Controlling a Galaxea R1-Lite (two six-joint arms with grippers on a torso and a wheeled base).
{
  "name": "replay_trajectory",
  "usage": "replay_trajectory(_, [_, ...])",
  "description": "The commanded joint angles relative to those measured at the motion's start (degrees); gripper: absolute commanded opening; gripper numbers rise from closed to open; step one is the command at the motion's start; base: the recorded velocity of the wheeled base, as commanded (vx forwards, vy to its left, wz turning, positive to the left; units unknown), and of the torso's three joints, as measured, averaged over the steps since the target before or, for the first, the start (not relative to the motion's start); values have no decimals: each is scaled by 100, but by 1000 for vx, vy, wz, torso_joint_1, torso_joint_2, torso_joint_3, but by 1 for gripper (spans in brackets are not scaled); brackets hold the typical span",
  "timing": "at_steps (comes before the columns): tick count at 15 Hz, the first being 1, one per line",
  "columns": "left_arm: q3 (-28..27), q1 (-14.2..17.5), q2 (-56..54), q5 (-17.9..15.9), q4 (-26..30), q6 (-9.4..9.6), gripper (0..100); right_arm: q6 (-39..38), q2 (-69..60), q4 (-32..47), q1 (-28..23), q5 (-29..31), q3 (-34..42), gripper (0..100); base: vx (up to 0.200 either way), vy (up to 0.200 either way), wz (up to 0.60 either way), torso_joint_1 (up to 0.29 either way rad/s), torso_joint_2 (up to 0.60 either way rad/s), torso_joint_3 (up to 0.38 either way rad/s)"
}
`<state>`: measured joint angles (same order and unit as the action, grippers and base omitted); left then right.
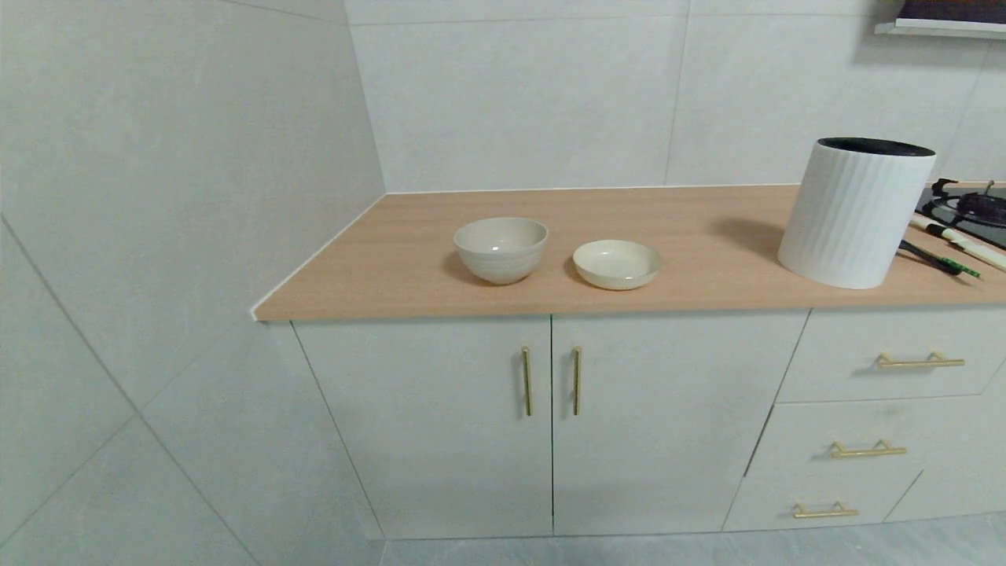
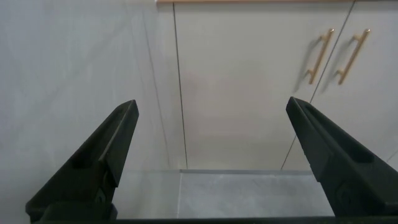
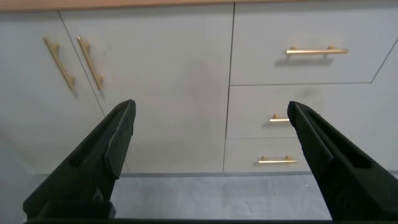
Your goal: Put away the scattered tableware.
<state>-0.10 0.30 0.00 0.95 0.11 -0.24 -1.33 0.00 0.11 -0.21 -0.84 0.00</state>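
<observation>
A cream ribbed bowl stands on the wooden countertop, and a shallow cream dish sits just to its right. A pair of chopsticks and a dark utensil lie at the counter's right end. My left gripper is open, held low in front of the white cabinet doors with nothing between its fingers. My right gripper is open too, low before the cabinet and the drawers, also holding nothing.
A tall white ribbed canister with a dark inside stands at the counter's right. A gas hob lies behind it. A tiled wall closes the left side. Double doors with gold handles sit under the bowls, three drawers to their right.
</observation>
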Motion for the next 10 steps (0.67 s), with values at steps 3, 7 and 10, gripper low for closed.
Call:
replay_trajectory(3, [1, 5, 9, 2, -2, -2, 100, 1, 9, -2, 3, -4, 0, 100, 0, 0, 0, -177, 481, 303])
replay_trajectory(7, [1, 5, 9, 2, -2, -2, 100, 1, 9, -2, 3, -4, 0, 100, 0, 0, 0, -154, 459, 298])
replay_trajectory(10, [1, 5, 9, 2, -11, -2, 100, 1, 9, -2, 3, -4, 0, 100, 0, 0, 0, -123, 453, 326])
